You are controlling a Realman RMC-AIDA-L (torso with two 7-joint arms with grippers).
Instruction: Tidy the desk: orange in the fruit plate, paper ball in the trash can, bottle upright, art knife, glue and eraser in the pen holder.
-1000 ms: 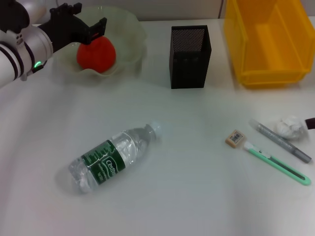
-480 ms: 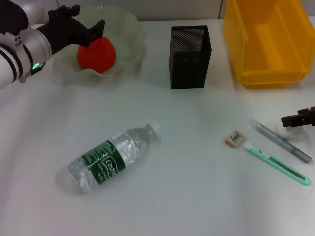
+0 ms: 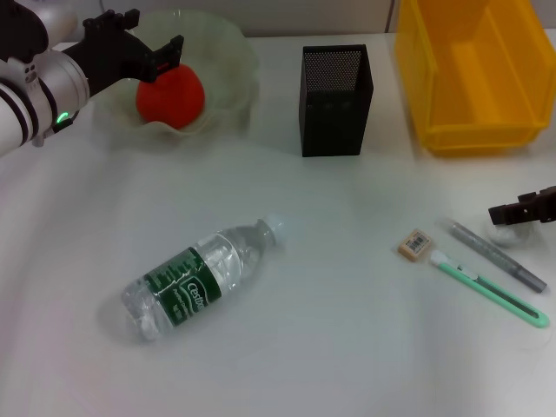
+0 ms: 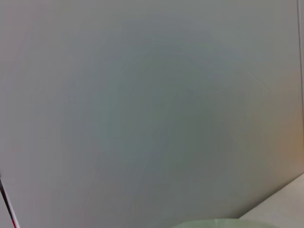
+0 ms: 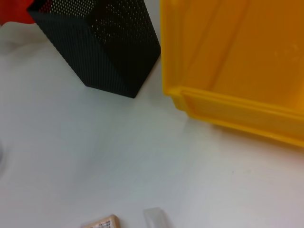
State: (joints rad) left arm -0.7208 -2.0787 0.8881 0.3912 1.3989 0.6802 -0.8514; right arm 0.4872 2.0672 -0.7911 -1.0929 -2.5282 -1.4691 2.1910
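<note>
left tool [image 3: 148, 54] sits at ten o'clock on the counter [image 3: 347, 347], fingers spread and released, hanging at the rim of the fruit plate [image 3: 230, 52]. the orange [image 3: 171, 95] lies inside the plate, free of the fingers; that item reads as done, and the spread fingers suit a let-go.

bottle [image 3: 195, 280] lies on its side at seven o'clock, cap toward one o'clock, well apart from both arms. not yet upright.

pen holder [image 3: 335, 100] stands at twelve o'clock. from the head view its inside cannot be seen; nothing sticks out above its rim.

eraser [image 3: 416, 244] lies at three o'clock, just beside the near end of the art knife [image 3: 491, 293], which runs toward four o'clock. the glue [image 3: 498, 254] lies alongside the knife. all three lie outside the holder.

yellow trash can [image 3: 473, 78] stands at one o'clock; the visible part of its inside holds nothing.

right tool [image 3: 521, 212] enters from the three o'clock edge, over the paper ball [image 3: 504, 234], which shows only partly beneath it. cannot tell whether its fingers are apart or closed. judged: it is placed there to take the ball for the can next.
</note>
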